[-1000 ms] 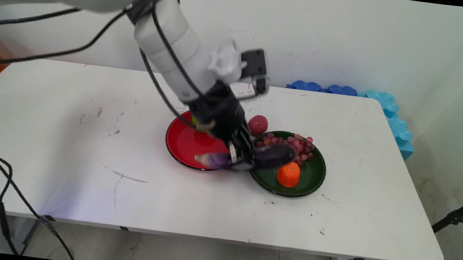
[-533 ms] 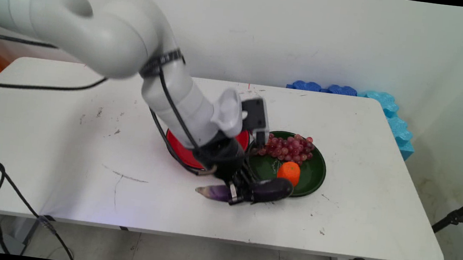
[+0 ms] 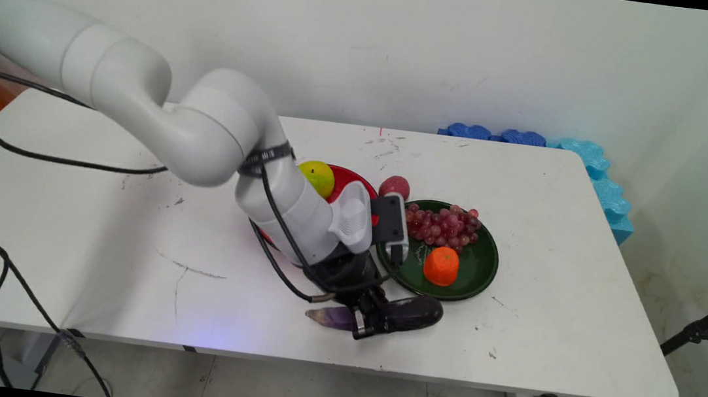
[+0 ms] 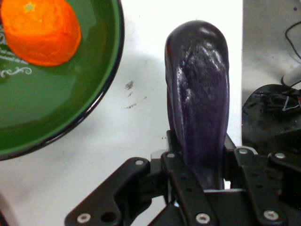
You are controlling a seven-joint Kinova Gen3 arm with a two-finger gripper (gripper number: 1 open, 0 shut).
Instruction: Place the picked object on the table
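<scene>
My gripper (image 3: 368, 322) is shut on a dark purple eggplant (image 3: 411, 312) low over the white table, near its front edge. The eggplant lies level, its pale stem end (image 3: 325, 316) pointing left. In the hand view the eggplant (image 4: 200, 103) runs up from between my fingers (image 4: 181, 181), beside the rim of the green plate (image 4: 70, 127). That green plate (image 3: 481, 271) sits just behind the eggplant and holds an orange fruit (image 3: 441, 265) and a bunch of red grapes (image 3: 443, 224).
A red plate (image 3: 356, 182) lies mostly behind my arm, with a yellow-green apple (image 3: 318, 176) on it. A dark red fruit (image 3: 395, 186) rests on the table behind the plates. Blue foam pieces (image 3: 594, 171) line the table's far right corner.
I have carried the eggplant from over the plates toward the table's front edge and lowered it. The arm swung down, uncovering the apple and the red fruit.
</scene>
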